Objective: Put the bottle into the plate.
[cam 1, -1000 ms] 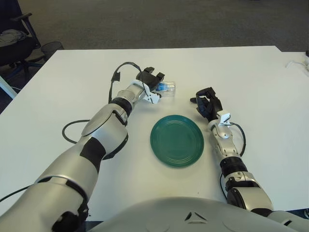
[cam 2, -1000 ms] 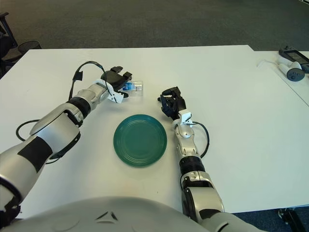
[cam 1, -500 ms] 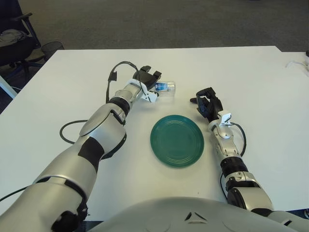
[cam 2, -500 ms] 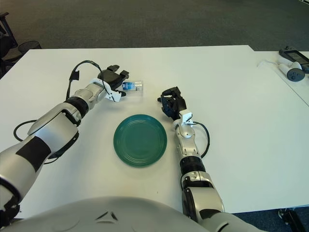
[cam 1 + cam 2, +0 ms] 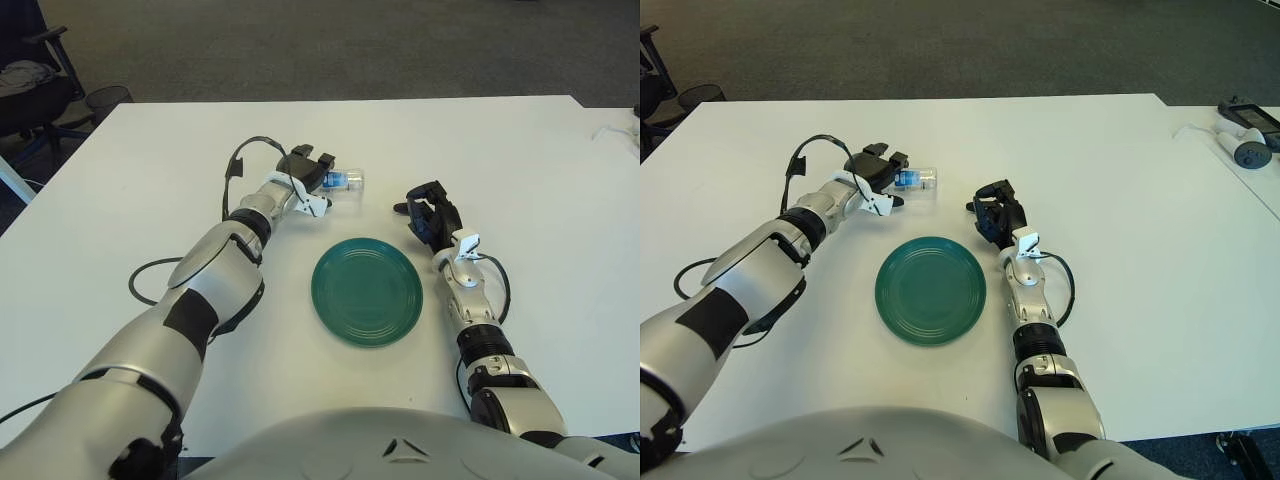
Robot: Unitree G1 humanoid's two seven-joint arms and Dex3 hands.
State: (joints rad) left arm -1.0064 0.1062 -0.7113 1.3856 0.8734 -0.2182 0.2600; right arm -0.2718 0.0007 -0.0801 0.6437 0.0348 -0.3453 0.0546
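A small clear bottle [image 5: 343, 180] with a blue label lies on its side on the white table, beyond the plate's far left. The round green plate [image 5: 328, 292] lies flat at the table's middle and holds nothing. My left hand [image 5: 311, 166] is at the bottle's left end, its dark fingers spread around that end, and the bottle rests on the table. My right hand [image 5: 428, 212] rests on the table just right of the plate's far edge, fingers curled, holding nothing.
A black cable [image 5: 142, 282] from my left arm loops on the table at the left. A chair [image 5: 30, 90] stands off the table's far left corner. Small devices [image 5: 1245, 140] lie on a second table at the far right.
My left hand has barely moved and is still at the bottle's left end. The bottle, the plate and my right hand have not moved.
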